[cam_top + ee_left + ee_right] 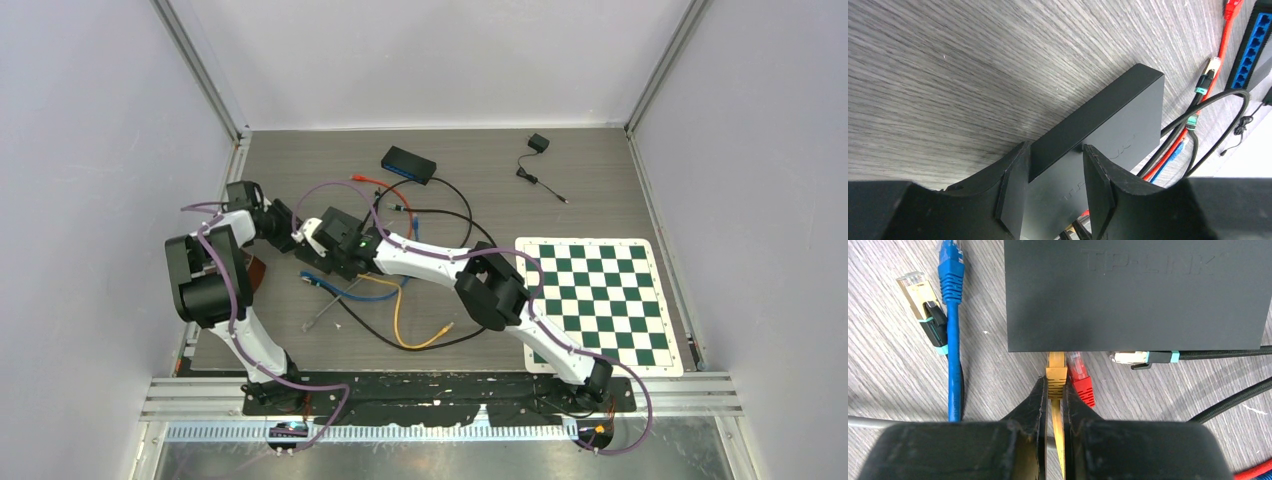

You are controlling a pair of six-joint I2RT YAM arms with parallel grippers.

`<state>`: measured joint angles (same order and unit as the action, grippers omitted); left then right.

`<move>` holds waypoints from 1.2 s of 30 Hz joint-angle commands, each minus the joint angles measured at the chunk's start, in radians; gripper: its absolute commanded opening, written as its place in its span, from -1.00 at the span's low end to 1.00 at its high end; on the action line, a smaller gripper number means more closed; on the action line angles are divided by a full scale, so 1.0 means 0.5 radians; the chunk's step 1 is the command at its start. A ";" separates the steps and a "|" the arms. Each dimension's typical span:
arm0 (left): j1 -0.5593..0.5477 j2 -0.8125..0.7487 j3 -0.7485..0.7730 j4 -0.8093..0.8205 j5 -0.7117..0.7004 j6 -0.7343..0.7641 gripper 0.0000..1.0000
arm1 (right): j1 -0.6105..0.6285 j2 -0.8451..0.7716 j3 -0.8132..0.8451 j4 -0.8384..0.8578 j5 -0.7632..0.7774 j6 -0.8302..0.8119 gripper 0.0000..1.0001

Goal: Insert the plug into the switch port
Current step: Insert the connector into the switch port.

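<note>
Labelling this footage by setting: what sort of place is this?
Probably a robotics lab test cell: aluminium frame, blank walls, a checkerboard mat, and a network switch with loose patch cables.

the switch (1135,295) case is smooth, matt black plastic. the table (888,365) is grey, matt and wood-grained. the yellow plug (1056,377) looks like glossy plastic; the black cable (1233,399) has a woven, cloth-like sheath.

This is a robotics lab cell: plain pale wall panels (100,150) in aluminium frame rails (200,65) enclose a grey wood-grain tabletop (300,160) bearing a green-and-white checkered mat (600,300).
</note>
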<state>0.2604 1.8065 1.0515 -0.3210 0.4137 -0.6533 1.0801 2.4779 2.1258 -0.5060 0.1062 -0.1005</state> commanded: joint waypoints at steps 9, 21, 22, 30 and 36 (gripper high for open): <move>-0.073 -0.075 -0.232 -0.111 0.414 -0.227 -0.15 | -0.060 0.014 0.195 0.743 0.129 0.080 -0.90; -0.064 -0.245 0.030 -0.396 0.262 -0.030 0.06 | -0.124 -0.264 -0.401 1.261 -0.142 0.011 -0.90; -0.061 -0.261 0.055 -0.429 0.238 -0.003 0.09 | -0.131 -0.305 -0.432 1.316 -0.171 0.008 -0.90; -0.062 -0.399 0.204 -0.575 0.164 0.186 0.27 | -0.172 -0.393 -0.590 1.420 -0.313 0.002 -0.90; -0.061 -0.530 0.256 -0.678 0.027 0.326 0.32 | -0.204 -0.444 -0.668 1.510 -0.350 0.071 -0.90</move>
<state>0.2466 1.6077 1.1484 -0.5426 0.4206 -0.5568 0.9943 2.3913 1.7939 0.0505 -0.0521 -0.0940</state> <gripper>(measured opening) 0.655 0.124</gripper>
